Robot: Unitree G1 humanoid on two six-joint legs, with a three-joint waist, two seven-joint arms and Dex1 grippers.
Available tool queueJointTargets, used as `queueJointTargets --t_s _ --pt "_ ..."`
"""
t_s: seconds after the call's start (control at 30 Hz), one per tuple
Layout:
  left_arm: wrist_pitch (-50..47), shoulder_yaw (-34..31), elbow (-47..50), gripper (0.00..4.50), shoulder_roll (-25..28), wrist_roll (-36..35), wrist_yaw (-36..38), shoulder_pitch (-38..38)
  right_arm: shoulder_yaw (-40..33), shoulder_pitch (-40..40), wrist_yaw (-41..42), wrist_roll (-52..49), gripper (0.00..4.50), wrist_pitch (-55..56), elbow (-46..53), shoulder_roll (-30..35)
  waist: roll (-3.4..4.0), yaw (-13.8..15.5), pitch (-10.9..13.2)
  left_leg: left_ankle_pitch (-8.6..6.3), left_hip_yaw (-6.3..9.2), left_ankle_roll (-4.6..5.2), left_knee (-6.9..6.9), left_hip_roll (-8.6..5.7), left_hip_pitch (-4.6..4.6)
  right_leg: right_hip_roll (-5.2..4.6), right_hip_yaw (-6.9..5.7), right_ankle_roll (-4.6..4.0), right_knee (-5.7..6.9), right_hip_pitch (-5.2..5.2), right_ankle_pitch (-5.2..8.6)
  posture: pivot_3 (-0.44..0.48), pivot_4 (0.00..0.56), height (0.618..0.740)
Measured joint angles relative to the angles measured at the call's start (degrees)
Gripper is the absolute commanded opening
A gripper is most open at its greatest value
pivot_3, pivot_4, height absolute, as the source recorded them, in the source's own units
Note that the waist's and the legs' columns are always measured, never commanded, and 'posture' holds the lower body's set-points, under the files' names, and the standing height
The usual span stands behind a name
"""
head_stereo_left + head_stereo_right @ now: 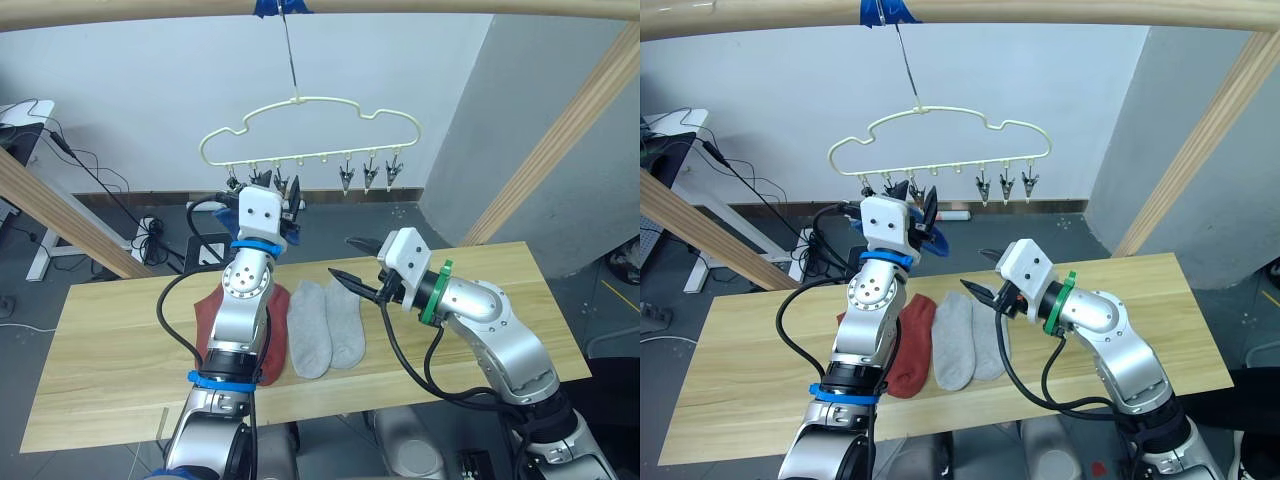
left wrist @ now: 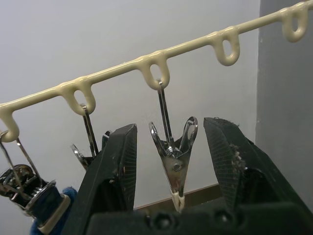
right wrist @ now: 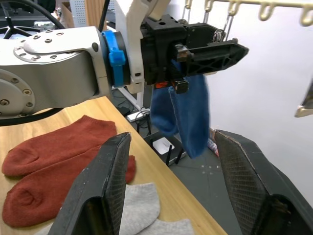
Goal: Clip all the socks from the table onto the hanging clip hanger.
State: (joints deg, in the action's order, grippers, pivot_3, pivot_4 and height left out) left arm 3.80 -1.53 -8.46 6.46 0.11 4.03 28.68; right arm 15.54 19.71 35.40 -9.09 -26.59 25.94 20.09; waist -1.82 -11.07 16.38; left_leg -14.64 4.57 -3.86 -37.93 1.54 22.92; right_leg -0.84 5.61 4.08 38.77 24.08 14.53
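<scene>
Pale wooden table is carrying red socks and grey socks below the clip hanger, where blue socks are dangling. Left gripper, open, is straddling a metal clip; right gripper is hovering open, empty, below it.

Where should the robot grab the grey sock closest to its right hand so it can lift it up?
Probably at the open cuff end of the grey sock, the end farthest from the robot. It lies flat on the table, so coming straight down from above and pinching that edge suits it. The right gripper hovers open just over that end, and the sock's right side is free of its neighbour.
</scene>
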Motion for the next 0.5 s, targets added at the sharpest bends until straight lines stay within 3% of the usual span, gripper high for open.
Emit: queueJointTargets --t_s 0.43,0.5 --pt "0.0 0.0 0.0 2.38 -0.6 0.2 -1.3 0.2 -0.3 0.2 0.7 0.0 2.83 0.9 -0.9 0.2 0.0 0.0 0.0 0.0 0.0 0.0 0.0 0.0 0.0 0.0 0.0 0.0 -0.01 0.0 0.0 -0.238 0.237 0.74" --pt "0.0 0.0 0.0 2.0 -0.8 0.2 -1.4 0.2 -0.3 0.2 0.8 0.0 2.83 0.9 -0.9 0.2 0.0 0.0 0.0 0.0 0.0 0.0 0.0 0.0 0.0 0.0 0.0 0.0 -0.01 0.0 0.0 -0.238 0.237 0.74"
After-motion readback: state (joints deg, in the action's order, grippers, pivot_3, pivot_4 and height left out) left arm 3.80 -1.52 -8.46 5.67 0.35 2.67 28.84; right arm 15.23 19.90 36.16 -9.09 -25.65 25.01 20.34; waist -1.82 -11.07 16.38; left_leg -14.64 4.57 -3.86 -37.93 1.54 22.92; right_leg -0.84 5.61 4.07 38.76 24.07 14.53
